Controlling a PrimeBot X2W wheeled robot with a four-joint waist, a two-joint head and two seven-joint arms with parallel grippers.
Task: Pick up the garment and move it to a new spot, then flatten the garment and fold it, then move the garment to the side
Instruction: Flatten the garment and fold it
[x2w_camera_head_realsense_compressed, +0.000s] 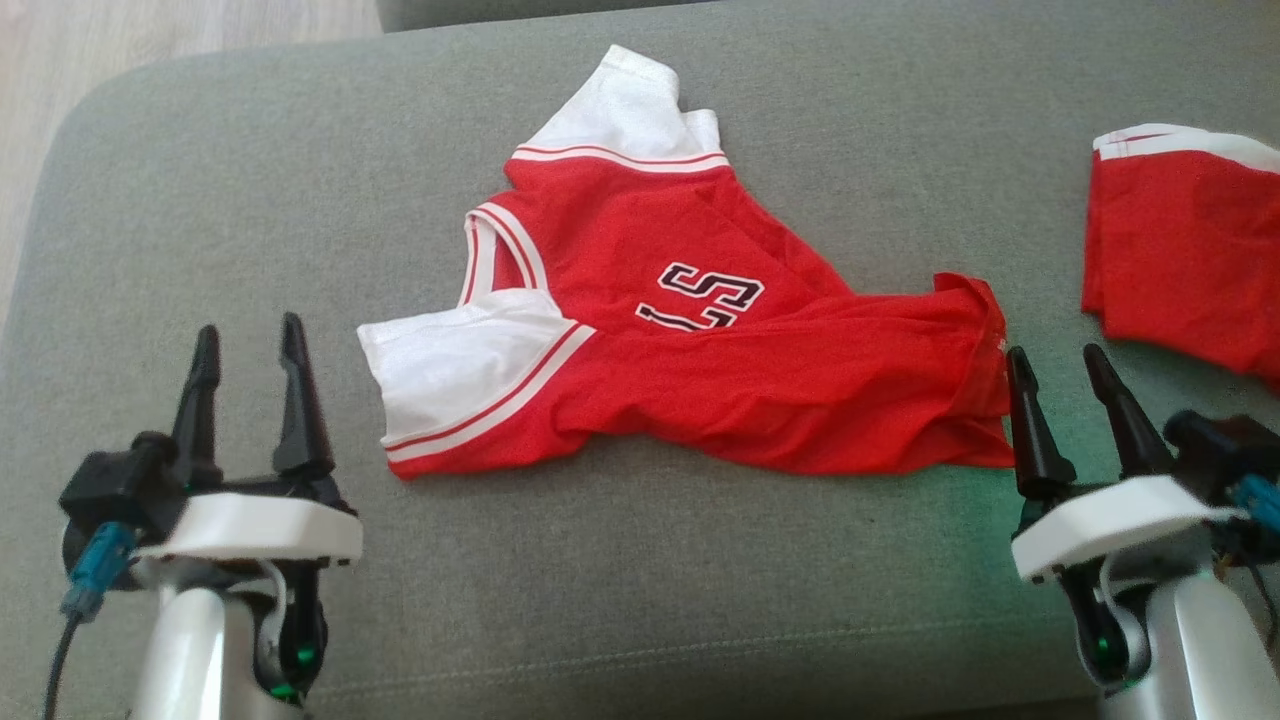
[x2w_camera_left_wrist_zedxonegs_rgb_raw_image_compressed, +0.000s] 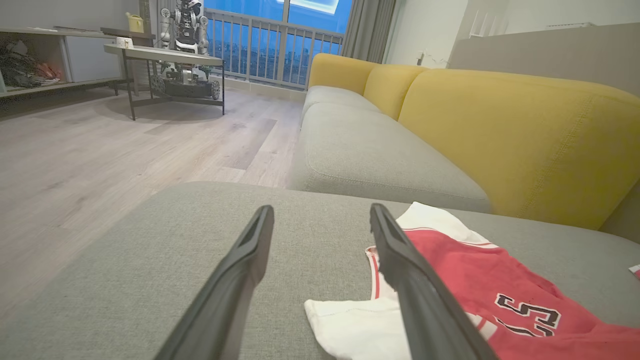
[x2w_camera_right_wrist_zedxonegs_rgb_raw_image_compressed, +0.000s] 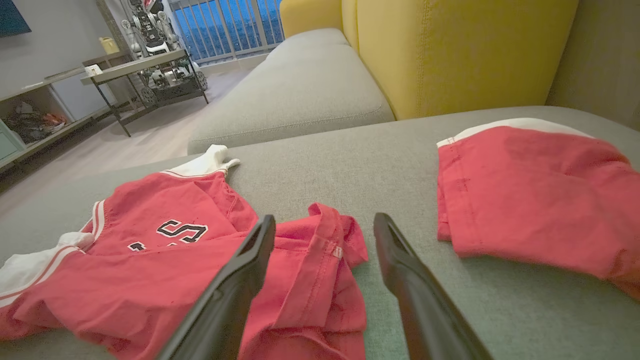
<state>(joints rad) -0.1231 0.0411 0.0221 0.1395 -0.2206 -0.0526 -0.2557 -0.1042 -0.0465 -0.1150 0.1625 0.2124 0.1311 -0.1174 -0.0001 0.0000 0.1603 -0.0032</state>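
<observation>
A: Where is the garment (x2w_camera_head_realsense_compressed: 700, 340)?

B: In the middle of the grey cushion (x2w_camera_head_realsense_compressed: 640, 560) in the head view. It is a red jersey with white sleeves. The collar points to 9 o'clock and the hem to 3 o'clock.

A: Is it flat?

B: No, it is rumpled. The lower body is folded diagonally over the chest and covers part of the dark lettering. One white sleeve reaches to 12 o'clock and the other to 8 o'clock.

A: And the left end effector (x2w_camera_head_realsense_compressed: 249, 330)?

B: At 8 o'clock, with its fingers apart and nothing between them. The nearer white sleeve lies just beside it at its 3 o'clock.

A: The right one?

B: The right end effector (x2w_camera_head_realsense_compressed: 1056, 354) is at 4 o'clock, also spread and empty. Its inner fingertip is just beside the bunched hem, but I cannot tell whether they touch.

A: Is anything else on the cushion?

B: A second red piece (x2w_camera_head_realsense_compressed: 1180, 250) with a white band lies at 2 o'clock, apart from the jersey.
</observation>
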